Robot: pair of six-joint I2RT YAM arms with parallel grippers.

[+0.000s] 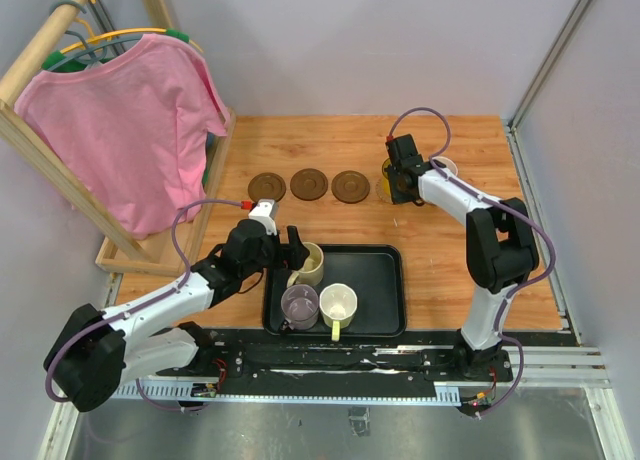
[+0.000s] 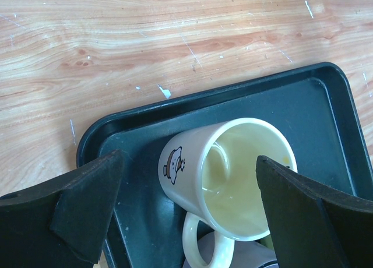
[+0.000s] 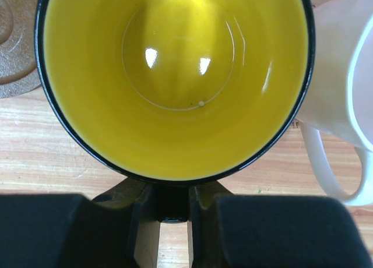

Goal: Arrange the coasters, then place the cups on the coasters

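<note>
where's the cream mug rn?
Top view: cream mug stands in the black tray's far-left corner, just ahead of the open left pincer, lilac mug nearer.

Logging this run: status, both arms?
Left gripper open, flanking cream mug on tray. Right gripper shut on yellow mug. Pink mug close beside it. Three brown coasters bare.

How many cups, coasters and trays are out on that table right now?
Cups: 5 (cream cup, lilac cup, white cup, yellow cup, pale cup)
Dark brown coasters: 3 (left coaster, middle coaster, right coaster)
Black tray: 1
Total: 9
Any coasters hidden under cups are not counted.
</note>
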